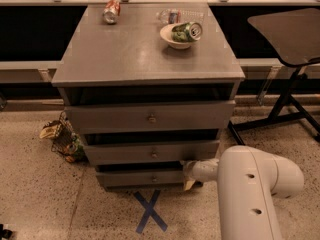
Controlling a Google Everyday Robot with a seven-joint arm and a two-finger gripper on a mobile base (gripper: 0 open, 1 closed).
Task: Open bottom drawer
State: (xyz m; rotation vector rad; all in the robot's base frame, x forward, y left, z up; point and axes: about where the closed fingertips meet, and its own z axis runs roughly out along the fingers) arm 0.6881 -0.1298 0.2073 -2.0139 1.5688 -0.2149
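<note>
I have the gripper at the right end of the bottom drawer; can't tell its grip. Drawer looks shut, pull remaining.

**A:** What do we find on the cabinet?

**B:** A bowl at the rear right, with a can lying in it. A bottle lies just behind the bowl, and a second can at the rear left.

**A:** And below?

**B:** We see three drawers stacked, the bottom drawer lowest. The gripper sits at its right end, and the arm comes in from the front right. On the floor, a tape cross lies before the cabinet, a basket to its left, and a stand to its right.
</note>
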